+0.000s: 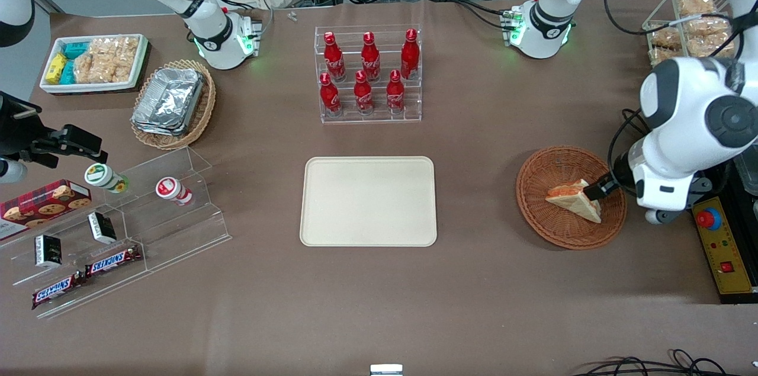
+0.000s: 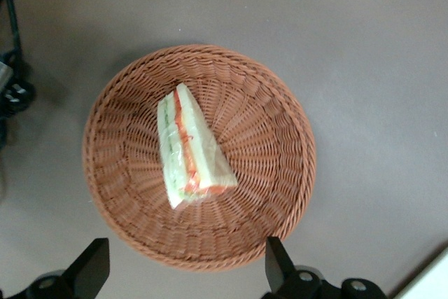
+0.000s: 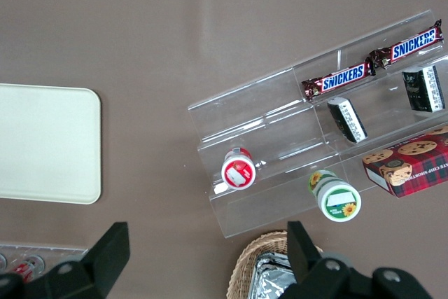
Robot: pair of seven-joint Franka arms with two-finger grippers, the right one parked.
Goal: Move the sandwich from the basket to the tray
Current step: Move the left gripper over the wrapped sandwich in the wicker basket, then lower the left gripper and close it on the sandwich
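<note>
Your gripper [image 2: 183,271] hovers over the wicker basket [image 1: 536,210] — fingers spread wide, holding nothing.
The sandwich wedge [image 2: 189,148] lies in the basket; the cream tray [image 1: 368,201] sits apart.

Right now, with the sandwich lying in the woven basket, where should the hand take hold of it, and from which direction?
Probably from above. The sandwich lies in the basket, whose raised rim blocks a side approach. Close on the two broad bread faces at the wide middle, not the thin tip. The hand hovers open above the basket, holding nothing.
</note>
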